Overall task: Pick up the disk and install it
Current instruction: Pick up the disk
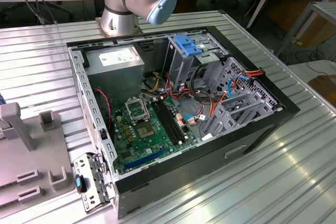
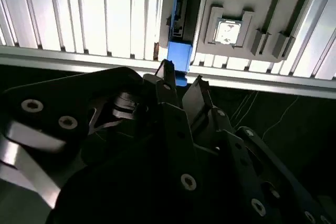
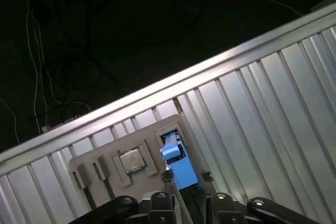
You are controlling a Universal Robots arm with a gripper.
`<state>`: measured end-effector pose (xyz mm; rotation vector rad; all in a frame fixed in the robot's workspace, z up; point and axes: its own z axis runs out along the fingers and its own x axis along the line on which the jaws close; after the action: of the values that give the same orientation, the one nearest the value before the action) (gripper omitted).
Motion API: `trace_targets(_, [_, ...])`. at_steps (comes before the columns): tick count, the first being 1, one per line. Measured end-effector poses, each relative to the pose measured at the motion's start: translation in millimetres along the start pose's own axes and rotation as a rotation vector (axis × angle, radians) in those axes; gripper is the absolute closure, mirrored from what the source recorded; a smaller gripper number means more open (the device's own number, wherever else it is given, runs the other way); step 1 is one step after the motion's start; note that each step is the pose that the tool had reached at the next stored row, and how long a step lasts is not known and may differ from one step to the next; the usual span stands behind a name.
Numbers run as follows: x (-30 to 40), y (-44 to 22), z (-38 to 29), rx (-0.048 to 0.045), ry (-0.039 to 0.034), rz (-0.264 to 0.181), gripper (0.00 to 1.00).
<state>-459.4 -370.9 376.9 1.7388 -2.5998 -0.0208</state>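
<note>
The disk (image 2: 177, 35) stands on edge in a slot of a grey fixture (image 2: 294, 3) near the ribbed metal table's rim, its bright blue carrier frame (image 3: 177, 162) facing me in both wrist views. My gripper (image 2: 182, 80) hovers right over the disk's near end, open, with one fingertip (image 2: 167, 71) at either side of the blue frame. The same straddling stance of the gripper (image 3: 185, 178) is seen in the first wrist view. The open computer case (image 1: 100, 129) lies on the table in the exterior view, beside the arm's base (image 1: 123, 9).
A square processor chip (image 2: 227, 31) sits in a pocket of the fixture (image 3: 100, 156) beside the disk. Inside the case are a light-blue bracket (image 1: 190, 44), a silver box with a white label (image 1: 115, 59) and loose cables (image 1: 210, 103). Past the table's rim is dark floor with wires.
</note>
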Motion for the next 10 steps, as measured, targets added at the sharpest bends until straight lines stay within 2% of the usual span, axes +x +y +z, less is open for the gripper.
trace_targets(2, [0.0,0.0,1.0,0.0,0.0011,-0.048,0.58])
trace_targets(3, [0.0,0.0,1.8,0.0003,0.0016,-0.076,0.46])
trace_targets(6, [0.0,-0.1,5.1,0.001,0.004,-0.154,0.35])
trace_targets(7, [0.0,-0.1,6.9,0.0013,0.0055,-0.192,0.22])
trace_targets(8, [0.0,-0.2,8.7,0.0016,0.0061,-0.222,0.16])
trace_targets(10, [0.0,-0.2,10.9,0.0018,0.0071,-0.26,0.16])
